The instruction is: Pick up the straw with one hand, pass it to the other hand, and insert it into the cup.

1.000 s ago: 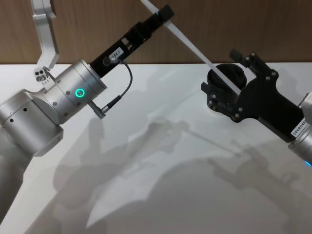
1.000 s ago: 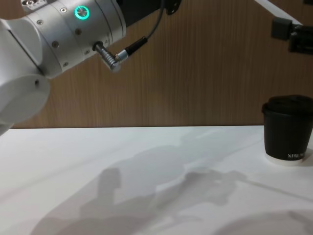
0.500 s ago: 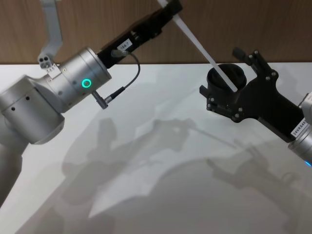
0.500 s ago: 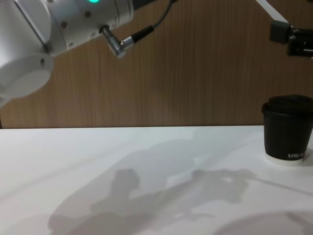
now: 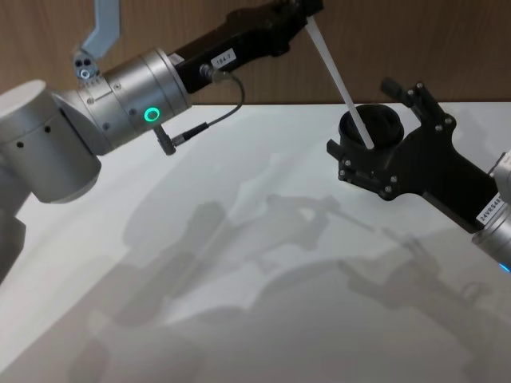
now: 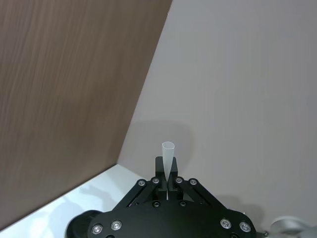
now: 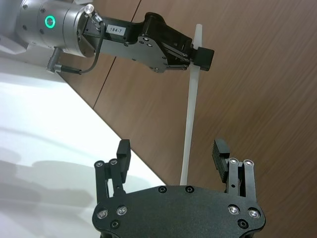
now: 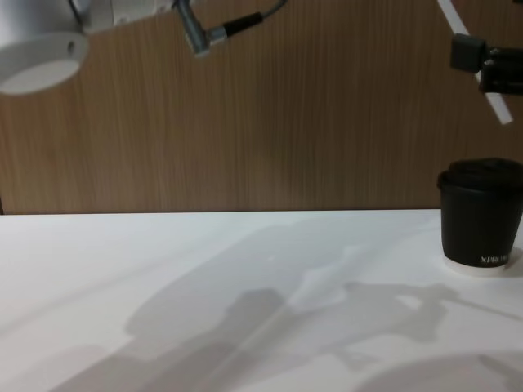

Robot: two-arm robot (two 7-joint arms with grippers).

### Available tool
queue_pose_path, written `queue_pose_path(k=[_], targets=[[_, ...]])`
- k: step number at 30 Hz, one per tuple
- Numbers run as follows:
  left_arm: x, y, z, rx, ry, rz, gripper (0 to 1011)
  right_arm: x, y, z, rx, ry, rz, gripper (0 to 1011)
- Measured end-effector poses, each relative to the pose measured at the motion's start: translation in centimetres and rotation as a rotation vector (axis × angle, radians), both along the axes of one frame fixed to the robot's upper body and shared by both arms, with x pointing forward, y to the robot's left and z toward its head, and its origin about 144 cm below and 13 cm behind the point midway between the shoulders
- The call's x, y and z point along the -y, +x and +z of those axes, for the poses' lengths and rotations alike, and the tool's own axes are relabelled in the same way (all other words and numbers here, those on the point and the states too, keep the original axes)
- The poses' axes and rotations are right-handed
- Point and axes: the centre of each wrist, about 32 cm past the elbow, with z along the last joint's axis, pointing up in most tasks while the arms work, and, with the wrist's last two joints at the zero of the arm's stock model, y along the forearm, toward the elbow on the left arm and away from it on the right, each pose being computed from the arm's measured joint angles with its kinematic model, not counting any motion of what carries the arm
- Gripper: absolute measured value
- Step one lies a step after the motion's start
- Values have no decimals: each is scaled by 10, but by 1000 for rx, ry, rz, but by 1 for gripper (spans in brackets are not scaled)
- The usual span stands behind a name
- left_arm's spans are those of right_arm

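Pickup looks done and handover too: the left gripper pinches the straw by its upper end, high at the far right. The straw slants down between the spread fingers of the right gripper (no longer closed on it), above the cup. Insertion remains.

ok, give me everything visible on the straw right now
The straw is a thin, straight white tube, plastic-looking, with an open round end seen in the left wrist view. It hangs in the air, tilted, upper end towards the left arm. The left gripper is shut on it near its top. Its lower part runs between the open fingers of the right gripper, touching neither. In the chest view its lower end sits above the cup, not in it.
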Motion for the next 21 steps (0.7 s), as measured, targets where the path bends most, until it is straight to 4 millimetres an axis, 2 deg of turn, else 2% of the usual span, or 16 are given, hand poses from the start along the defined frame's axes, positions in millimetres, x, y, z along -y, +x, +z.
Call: queue_pose_path(k=[13, 21], targets=[[5, 0, 28, 180, 173, 82, 12, 0, 0, 0, 0, 0, 0, 1001], [12, 3, 30, 249, 204, 125, 12, 0, 0, 0, 0, 0, 0, 1001]])
